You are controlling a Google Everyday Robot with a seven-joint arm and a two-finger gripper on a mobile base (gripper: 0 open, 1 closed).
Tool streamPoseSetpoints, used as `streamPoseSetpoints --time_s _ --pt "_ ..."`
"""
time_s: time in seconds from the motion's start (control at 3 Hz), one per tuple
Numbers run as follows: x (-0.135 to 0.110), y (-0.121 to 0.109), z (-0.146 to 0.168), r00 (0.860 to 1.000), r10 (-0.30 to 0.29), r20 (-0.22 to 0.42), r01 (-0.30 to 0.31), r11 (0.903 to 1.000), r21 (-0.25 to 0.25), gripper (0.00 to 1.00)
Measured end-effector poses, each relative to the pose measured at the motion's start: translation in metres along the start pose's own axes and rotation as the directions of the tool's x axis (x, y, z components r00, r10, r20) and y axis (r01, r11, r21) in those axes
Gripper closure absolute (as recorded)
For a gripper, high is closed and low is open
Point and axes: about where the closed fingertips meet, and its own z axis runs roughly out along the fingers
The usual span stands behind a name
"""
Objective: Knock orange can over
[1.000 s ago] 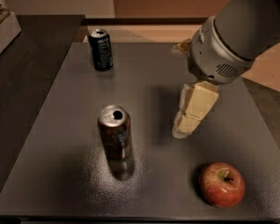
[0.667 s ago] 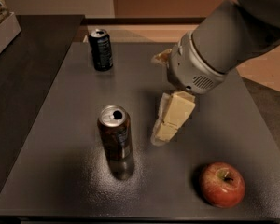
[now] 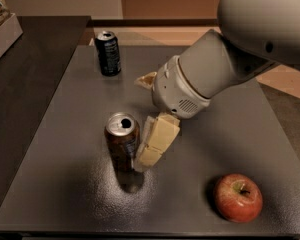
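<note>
The orange can, brownish-orange with a silver top, stands upright on the grey table at the front middle. My gripper hangs from the big grey arm and points down and to the left. Its cream fingers are wide open with nothing between them. The fingertips are right against the can's right side, high on its body.
A dark blue-black can stands upright at the back of the table. A red apple lies at the front right. A box sits on the dark counter at the far left.
My gripper has swept left and a little toward the front, from the table's right side to the orange can's right side. The can still stands upright.
</note>
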Motion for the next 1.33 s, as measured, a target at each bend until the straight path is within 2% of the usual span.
streamPoseSetpoints --time_s 0.67,1.0,1.33 --pt "-0.016 0.020 0.025 0.995 -0.027 0.093 0.034 0.9966 -0.075 0.00" --pt "-0.021 0.026 0.033 0.993 -0.041 0.111 0.052 0.9941 -0.095 0.17" --pt "-0.022 0.028 0.035 0.991 -0.047 0.128 0.060 0.9927 -0.104 0.40"
